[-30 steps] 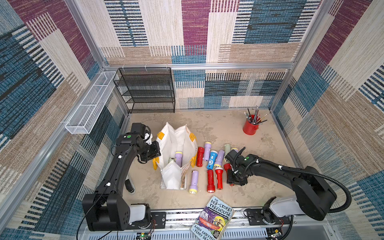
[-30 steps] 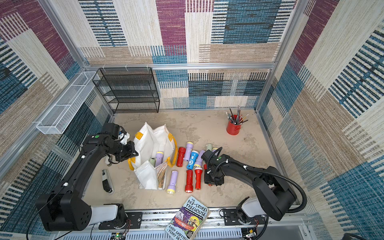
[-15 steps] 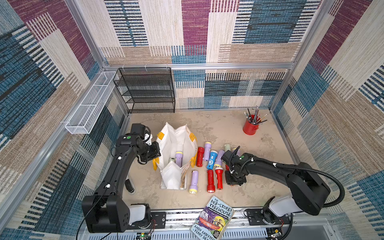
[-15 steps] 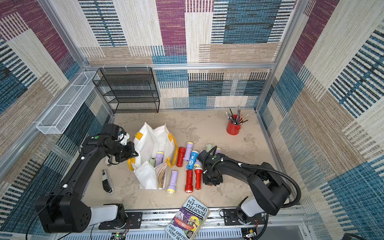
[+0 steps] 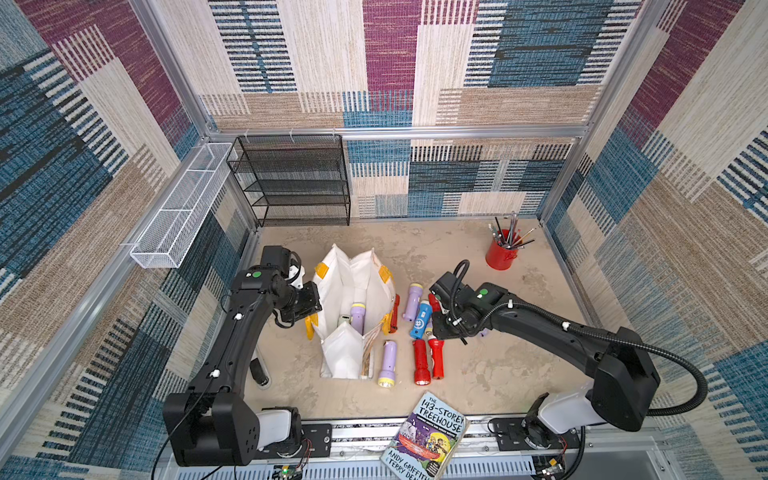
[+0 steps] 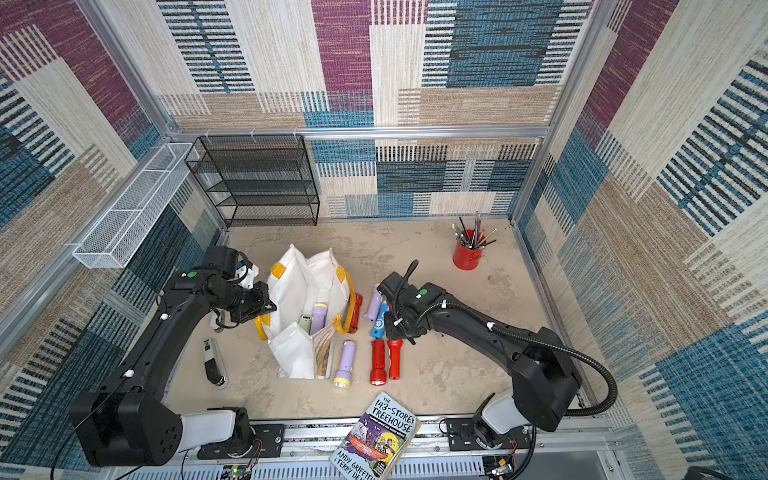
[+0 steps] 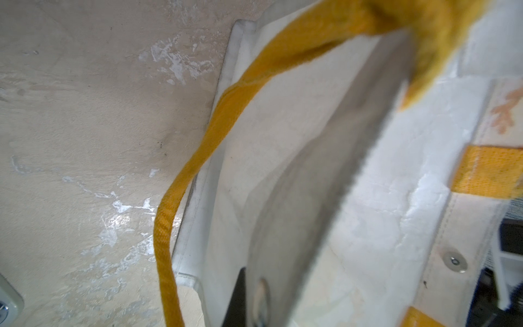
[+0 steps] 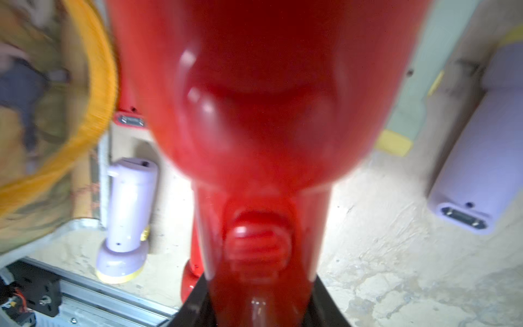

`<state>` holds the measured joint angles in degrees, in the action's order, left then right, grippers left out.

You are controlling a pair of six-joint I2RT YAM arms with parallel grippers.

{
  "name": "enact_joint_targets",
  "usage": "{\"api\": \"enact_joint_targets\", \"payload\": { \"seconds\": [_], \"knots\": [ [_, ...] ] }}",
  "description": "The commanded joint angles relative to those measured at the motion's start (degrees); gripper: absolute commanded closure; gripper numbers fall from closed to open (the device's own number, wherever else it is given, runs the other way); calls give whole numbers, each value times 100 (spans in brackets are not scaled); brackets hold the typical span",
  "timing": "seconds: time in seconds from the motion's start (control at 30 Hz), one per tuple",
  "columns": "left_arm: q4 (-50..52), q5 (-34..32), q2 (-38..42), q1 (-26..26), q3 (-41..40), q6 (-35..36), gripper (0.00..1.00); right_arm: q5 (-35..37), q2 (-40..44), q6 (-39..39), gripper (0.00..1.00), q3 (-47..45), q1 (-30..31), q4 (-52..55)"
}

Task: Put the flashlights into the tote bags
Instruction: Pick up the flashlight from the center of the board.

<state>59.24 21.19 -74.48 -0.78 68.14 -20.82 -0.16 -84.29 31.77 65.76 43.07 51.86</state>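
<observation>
The white tote bag with yellow handles stands open at centre left. My left gripper is shut on its left rim; in the left wrist view the fabric runs into the jaws and a yellow handle hangs loose. A lilac flashlight and a pale green one are inside. My right gripper is shut on a red flashlight, which fills the right wrist view. It hangs over the flashlights on the table: blue, lilac, two red.
A book lies over the front rail. A red cup of pencils stands at the back right, a black mesh rack at the back left, a white wire basket on the left wall. A small dark device lies by the left arm.
My right gripper has closed on the red flashlight and carried it left, toward the bag. The left arm and the bag have stayed put.
</observation>
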Motion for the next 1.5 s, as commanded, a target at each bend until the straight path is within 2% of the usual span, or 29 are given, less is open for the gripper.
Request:
{"api": "enact_joint_targets", "payload": {
  "seconds": [0.0,0.13,0.3,0.53,0.87,1.07,1.23,1.47],
  "knots": [
    [-62,-6,64,1,69,-8,100,311,10,-212,68,500,6,311],
    [-56,-26,107,5,109,7,100,443,-42,-275,68,1185,14,387],
    [-55,-41,108,7,147,12,100,-15,-254,-490,68,1988,38,-73],
    [-49,-24,74,7,121,16,100,-285,-1049,-766,68,3384,429,-477],
    [-90,-13,100,3,77,16,100,-1226,-2161,-912,69,4523,861,-831],
    [-191,41,160,3,-17,-44,100,-1498,-2680,-987,69,4795,1123,-754],
    [-288,26,231,10,-61,-95,100,-1115,-2951,-898,72,4776,1345,-577],
    [-486,100,302,11,-110,-186,100,-1420,-3178,-839,71,4272,1467,-718]
  ]
}}
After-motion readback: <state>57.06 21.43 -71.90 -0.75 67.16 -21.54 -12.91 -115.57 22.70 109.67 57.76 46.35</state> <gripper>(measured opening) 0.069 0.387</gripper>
